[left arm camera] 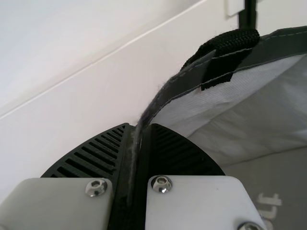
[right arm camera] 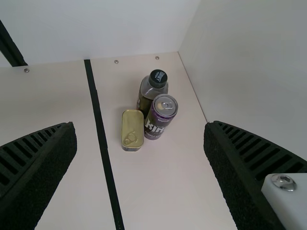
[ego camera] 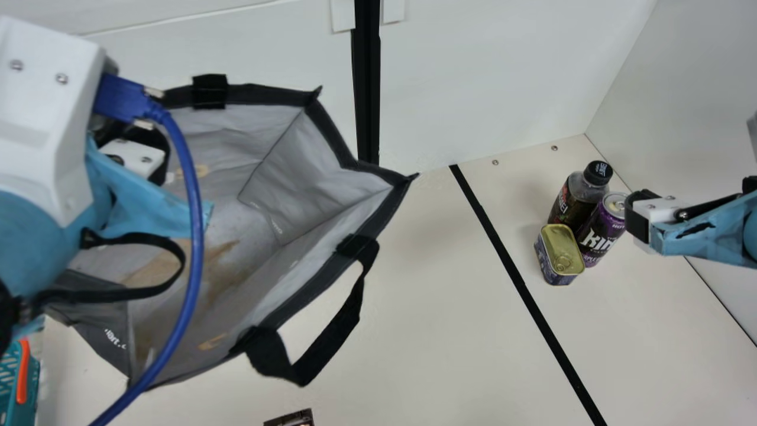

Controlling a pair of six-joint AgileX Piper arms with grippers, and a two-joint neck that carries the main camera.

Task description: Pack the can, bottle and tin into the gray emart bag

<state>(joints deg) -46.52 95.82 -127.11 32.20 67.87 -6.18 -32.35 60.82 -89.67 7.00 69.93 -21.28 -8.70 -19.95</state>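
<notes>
My left gripper (ego camera: 135, 156) is over the far left side of the open gray bag (ego camera: 316, 168). In the left wrist view, the left gripper (left arm camera: 139, 132) is shut on the bag's dark rim (left arm camera: 175, 88). My right gripper (ego camera: 640, 220) hangs just right of the grouped items; in the right wrist view the right gripper (right arm camera: 139, 125) stands wide open, nothing held. The dark bottle (ego camera: 576, 195), purple can (ego camera: 603, 228) and gold-lidded tin (ego camera: 559, 253) stand close together. Seen from the right wrist, the bottle (right arm camera: 151, 91) is behind the can (right arm camera: 160, 117), with the tin (right arm camera: 132, 129) beside them.
White walls (ego camera: 502, 77) enclose the table's back and right side. A black line (ego camera: 514, 275) runs across the table (ego camera: 426, 307) between bag and items. A teal basket (ego camera: 32, 384) is at the near left, and a small dark object (ego camera: 290, 419) lies at the near edge.
</notes>
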